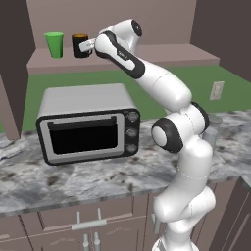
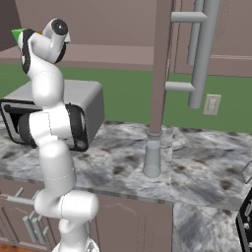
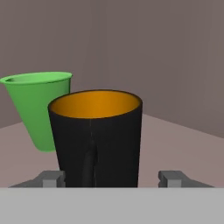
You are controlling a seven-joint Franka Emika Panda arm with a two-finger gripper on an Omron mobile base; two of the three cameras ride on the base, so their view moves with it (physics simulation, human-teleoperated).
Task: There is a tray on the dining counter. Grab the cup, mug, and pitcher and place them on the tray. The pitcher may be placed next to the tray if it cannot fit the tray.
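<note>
On the marbled counter (image 1: 98, 179) against the green wall, a grey toaster oven (image 1: 86, 122) with a dark glass door and three knobs down its right side. Above it, a long brownish shelf (image 1: 162, 55) carrying two of the wanted things. Rising past the oven, the white arm (image 1: 166, 93), stretched up and leftwards to that shelf. Further right along the counter in the right base view, a pale translucent pitcher (image 2: 152, 158) — upright, at the foot of a brown post, well apart from the arm.

On the shelf, upright, a black mug (image 3: 97, 138) with an orange inside, and just beside it to the left, a green cup (image 3: 37, 107), also upright; touching or not, cannot tell. Level with the mug, the gripper (image 3: 112, 177), one grey fingertip (image 3: 51, 178) at either side of the mug's lower body — jaws wide, flanking the mug, with no firm sign of contact on either wall. Same pairing in the left base view: cup (image 1: 54, 44) at left, mug (image 1: 80, 45) at the hand.
</note>
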